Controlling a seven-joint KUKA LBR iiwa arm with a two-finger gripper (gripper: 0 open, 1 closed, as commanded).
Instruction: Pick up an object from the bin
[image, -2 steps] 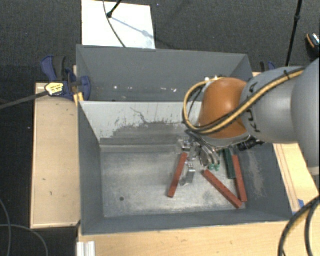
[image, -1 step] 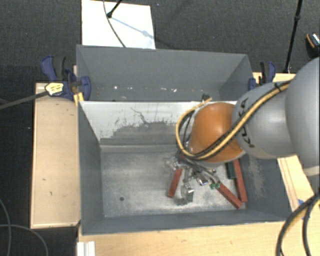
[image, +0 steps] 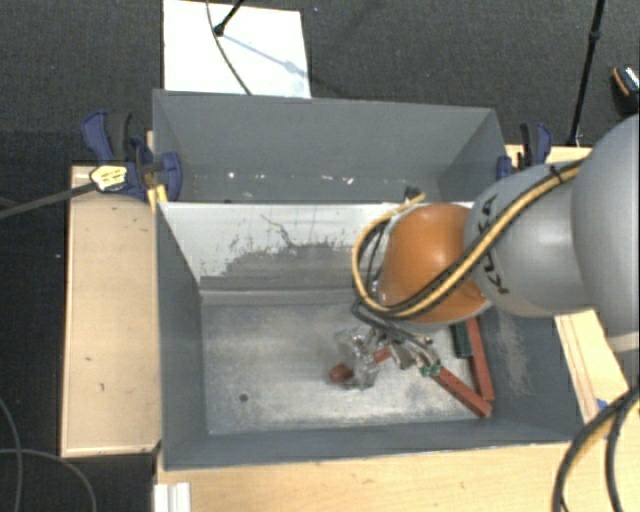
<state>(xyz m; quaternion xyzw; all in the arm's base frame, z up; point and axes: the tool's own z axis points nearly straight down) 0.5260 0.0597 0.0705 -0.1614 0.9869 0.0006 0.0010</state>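
Gripper (image: 366, 362) sat low over the floor of the grey bin (image: 250, 400), approx. centre-right. It was directly under the orange cover (image: 425, 262) of the arm (image: 560, 240), which reached in from the right w/ cables (image: 372, 262) looped round the cover. Gripper state, open or closed: could not tell. A small red-brown piece (image: 341, 375) lay on the bin floor at the gripper's tip, toward the view's left; touching or not was unclear. Two red sticks (image: 480, 375) lay nr. the right wall, w/ a small green bit (image: 434, 371) beside them.
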